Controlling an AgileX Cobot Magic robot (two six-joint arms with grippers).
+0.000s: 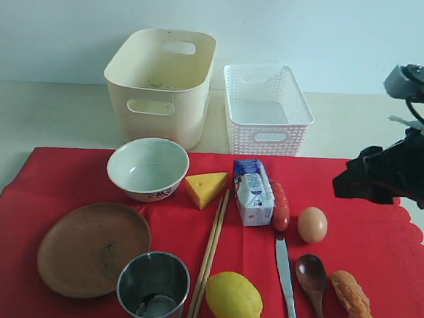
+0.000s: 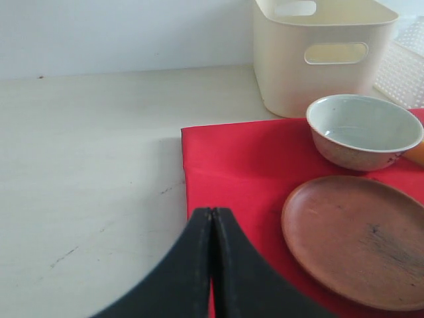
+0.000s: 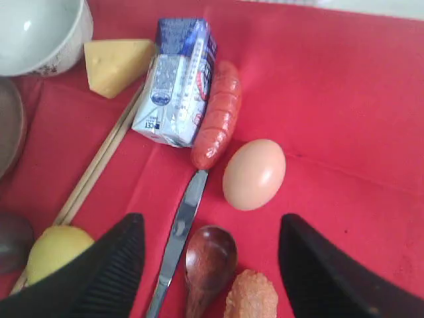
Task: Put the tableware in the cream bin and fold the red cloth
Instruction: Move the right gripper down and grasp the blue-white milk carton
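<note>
Red cloth [image 1: 381, 236] lies flat, nothing picked up.
The shiny metal knife [image 3: 182, 218] and dark wooden spoon [image 3: 211, 255] lie right under the wide-open, empty right gripper [image 3: 212, 228], with a smooth egg [image 3: 254, 173] just past. The left gripper [image 2: 211, 215], pinched shut on nothing, hangs over the cloth's corner near the round brown plate [image 2: 358, 242]. The cream bin [image 2: 318, 59] is farther off.

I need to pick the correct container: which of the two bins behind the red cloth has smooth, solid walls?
The taller cream bin, on the left; only handle cutouts pierce it. The smaller white basket beside it is lattice all over.
</note>
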